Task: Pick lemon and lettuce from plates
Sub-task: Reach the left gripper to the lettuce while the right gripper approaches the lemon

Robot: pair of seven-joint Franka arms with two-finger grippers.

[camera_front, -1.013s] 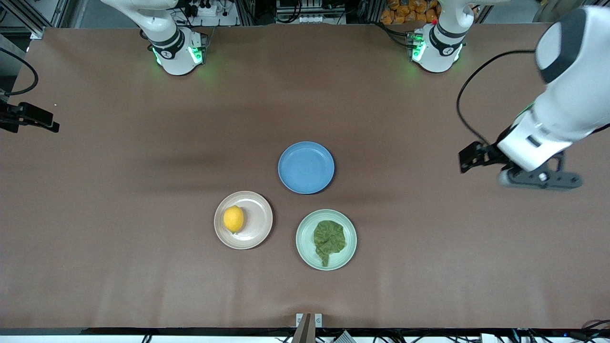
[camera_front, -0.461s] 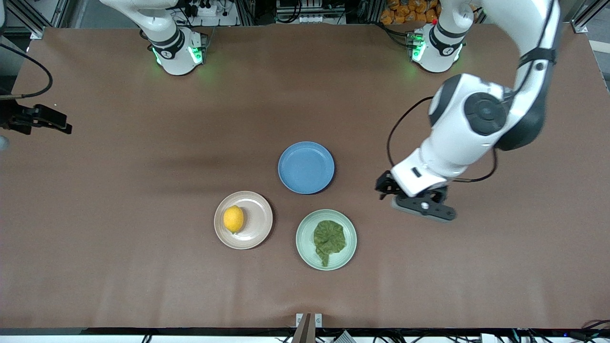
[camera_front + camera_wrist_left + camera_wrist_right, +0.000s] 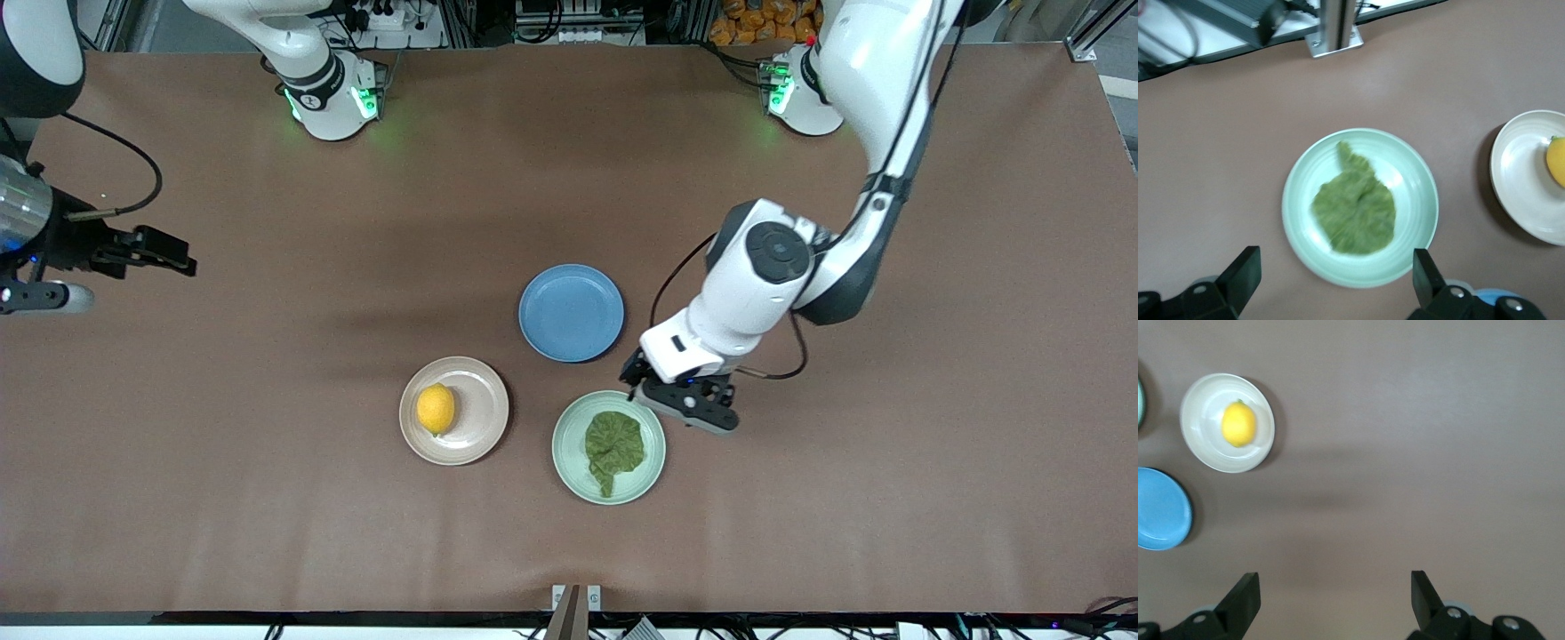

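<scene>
Brown cloth covers the table (image 3: 267, 498). Three plates sit close together in the middle. The beige-pink plate (image 3: 454, 411) lies toward the right arm's end, and the yellow lemon (image 3: 436, 409) sits on it, a bit off its middle. The mint green plate (image 3: 609, 447) lies beside it toward the left arm's end, a little nearer to the front camera. The wrinkly dark green lettuce (image 3: 614, 447) lies flat in its middle, with the thin stem end pointing to the front camera. The blue plate (image 3: 571, 313) is farther from the front camera than both, and it has nothing on it.

The left gripper (image 3: 685, 402) hangs in the air over the edge of the mint green plate. Its two fingers (image 3: 1241, 278) are spread wide apart, with nothing between them. The right gripper (image 3: 31, 297) is up over the bare cloth at the right arm's end, well apart from the plates. Its fingers (image 3: 1241, 598) are wide apart too and hold nothing.
</scene>
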